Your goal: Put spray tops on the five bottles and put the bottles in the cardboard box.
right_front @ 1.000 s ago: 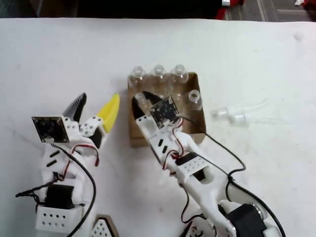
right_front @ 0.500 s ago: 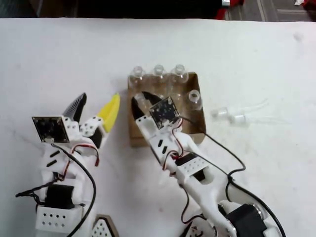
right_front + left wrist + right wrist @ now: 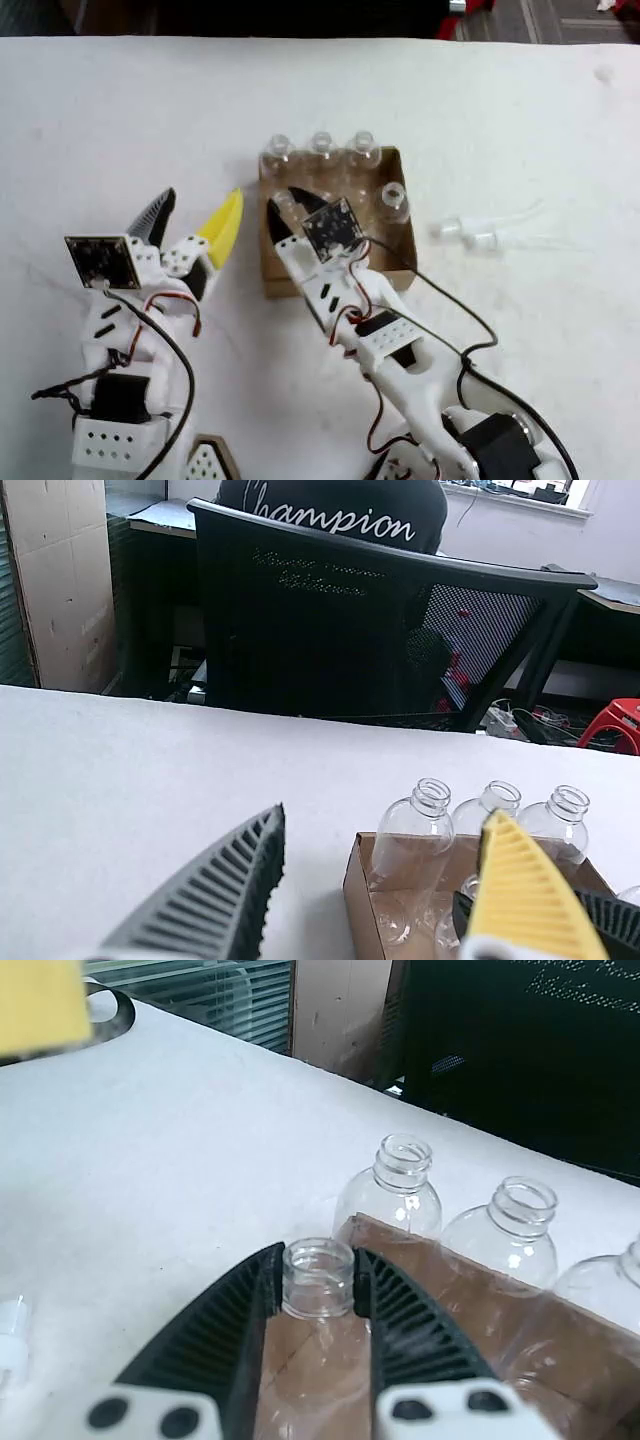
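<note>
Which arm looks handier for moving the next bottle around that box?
The right, likely: the right end effector is shut on the neck of a bottle over the box. The left end effector stands open and empty beside the box.

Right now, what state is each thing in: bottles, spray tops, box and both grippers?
held bottle: upright, no spray top, neck clamped over the box.
other four bottles: upright in the box, no spray tops.
spray tops: lying loose on the table, beside the box.
cardboard box: open-topped, holding bottles.
right gripper: shut on the held bottle.
left gripper: open, empty.
</note>
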Tool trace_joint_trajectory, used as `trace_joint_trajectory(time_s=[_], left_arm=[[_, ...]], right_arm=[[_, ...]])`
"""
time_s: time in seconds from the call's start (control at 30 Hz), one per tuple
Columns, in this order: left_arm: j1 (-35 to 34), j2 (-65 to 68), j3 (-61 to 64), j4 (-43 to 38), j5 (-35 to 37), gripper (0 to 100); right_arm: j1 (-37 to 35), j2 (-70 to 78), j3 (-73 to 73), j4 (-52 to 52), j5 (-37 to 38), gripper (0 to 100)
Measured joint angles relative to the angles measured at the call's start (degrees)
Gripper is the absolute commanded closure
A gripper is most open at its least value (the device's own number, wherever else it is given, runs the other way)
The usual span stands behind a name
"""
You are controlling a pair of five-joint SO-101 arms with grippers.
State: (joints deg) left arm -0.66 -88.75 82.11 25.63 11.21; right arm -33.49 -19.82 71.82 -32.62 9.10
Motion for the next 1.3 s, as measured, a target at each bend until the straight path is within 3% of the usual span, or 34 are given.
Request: trace_joint_trajectory(time_s=[0.1,0.5,0.83,1.1,1.3], left_arm=[[0.0,0.0,0.0,0.0,0.0,71],[0.0,0.0,0.0,0.0,0.0,71],[0.0,0.0,0.3,0.0,0.0,71],[0.0,0.0,0.4,0.0,0.0,71],[0.0,0.0,0.4,0.0,0.0,71]], right_arm=[[0.0,-0.1,-0.1,1.3,0.0,89.3],[-0.4,-1.1,-0.3,3.6,0.0,90.7],[-0.3,-13.5,0.3,21.1,0.2,86.5],[-0.4,-13.9,0.4,22.2,0.2,85.8],[-0.4,-14.0,0.4,22.2,0.2,79.7]])
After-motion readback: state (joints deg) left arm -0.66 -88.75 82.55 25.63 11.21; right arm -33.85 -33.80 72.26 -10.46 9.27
